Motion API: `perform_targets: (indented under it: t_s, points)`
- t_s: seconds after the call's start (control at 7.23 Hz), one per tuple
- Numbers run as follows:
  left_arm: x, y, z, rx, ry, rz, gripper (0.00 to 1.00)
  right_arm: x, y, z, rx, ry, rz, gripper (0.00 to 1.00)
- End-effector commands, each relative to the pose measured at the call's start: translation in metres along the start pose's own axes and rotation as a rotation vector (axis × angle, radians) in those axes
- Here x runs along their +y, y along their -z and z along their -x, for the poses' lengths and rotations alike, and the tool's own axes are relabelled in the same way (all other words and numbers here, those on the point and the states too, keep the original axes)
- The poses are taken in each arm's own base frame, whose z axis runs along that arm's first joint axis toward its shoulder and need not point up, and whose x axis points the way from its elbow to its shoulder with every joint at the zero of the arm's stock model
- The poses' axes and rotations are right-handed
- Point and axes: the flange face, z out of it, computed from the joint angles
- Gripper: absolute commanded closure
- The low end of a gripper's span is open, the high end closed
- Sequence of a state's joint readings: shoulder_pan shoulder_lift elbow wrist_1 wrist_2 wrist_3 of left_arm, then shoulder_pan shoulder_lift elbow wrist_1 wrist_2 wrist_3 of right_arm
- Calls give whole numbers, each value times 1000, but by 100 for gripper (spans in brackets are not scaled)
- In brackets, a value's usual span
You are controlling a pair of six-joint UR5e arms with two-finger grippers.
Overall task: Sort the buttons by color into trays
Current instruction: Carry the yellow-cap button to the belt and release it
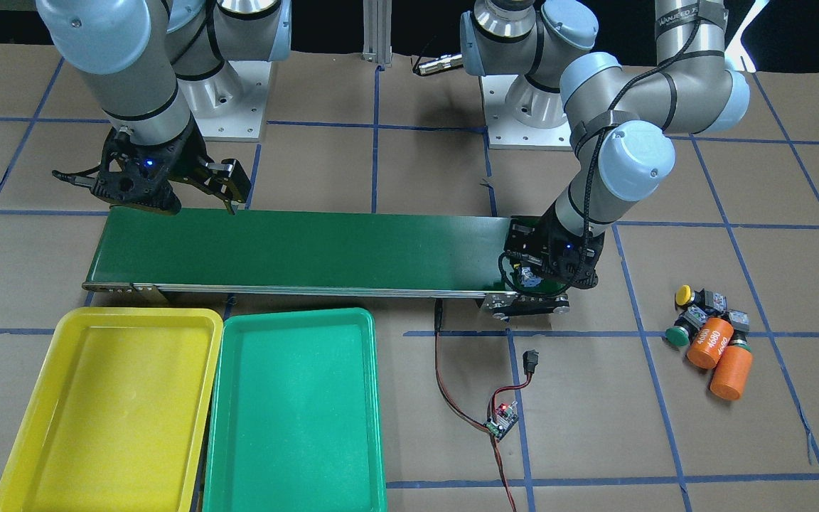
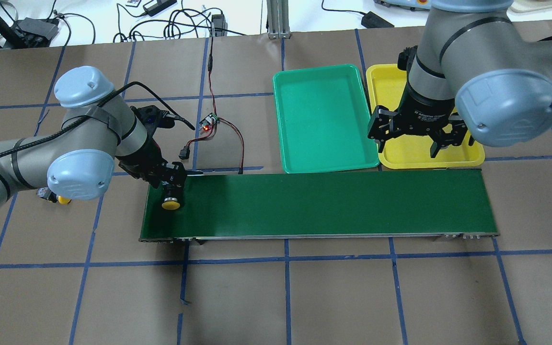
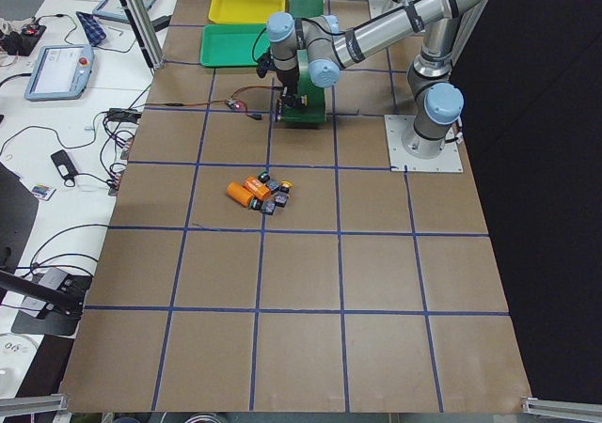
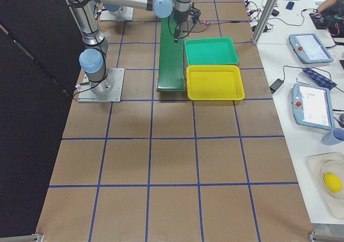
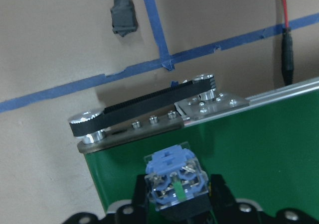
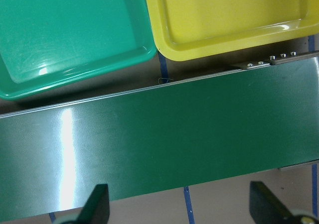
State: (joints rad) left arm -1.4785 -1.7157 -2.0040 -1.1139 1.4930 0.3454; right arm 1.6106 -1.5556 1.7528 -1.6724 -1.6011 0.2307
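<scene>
Holding yellow button (image 2: 171, 204) at belt (image 2: 333, 206) end

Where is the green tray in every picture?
Front-facing: green tray bottom, left of centre.
Overhead: green tray top middle.
Exterior left: green tray top left.
Exterior right: green tray top middle.
Left wrist: not in it.
Right wrist: green tray top left.
Landmark: yellow tray beside it.
</scene>
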Motion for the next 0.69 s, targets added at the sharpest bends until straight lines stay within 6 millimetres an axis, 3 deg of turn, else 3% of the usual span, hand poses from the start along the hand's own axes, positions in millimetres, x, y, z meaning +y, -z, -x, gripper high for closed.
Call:
perform_targets:
  t_s: [0.0, 0.14, 0.28, 0.41, 0.55]
  points:
    - [-12, 32, 17, -33, 21, -55, 0, -1, -1, -2, 11, 1, -1, 0]
    - [-16, 55, 65, -21, 97, -40, 0, -1, 0, -3, 20, -2, -3, 0]
    - [-6, 57, 144, 4, 185, -34, 0, -1, 0, -3, 20, -1, -5, 0]
    - [11, 47, 202, 27, 145, -22, 0, -1, 0, -3, 20, -1, -4, 0]
    - [15, 37, 234, 34, 23, -23, 0, 0, 0, -3, 20, -2, -5, 0]
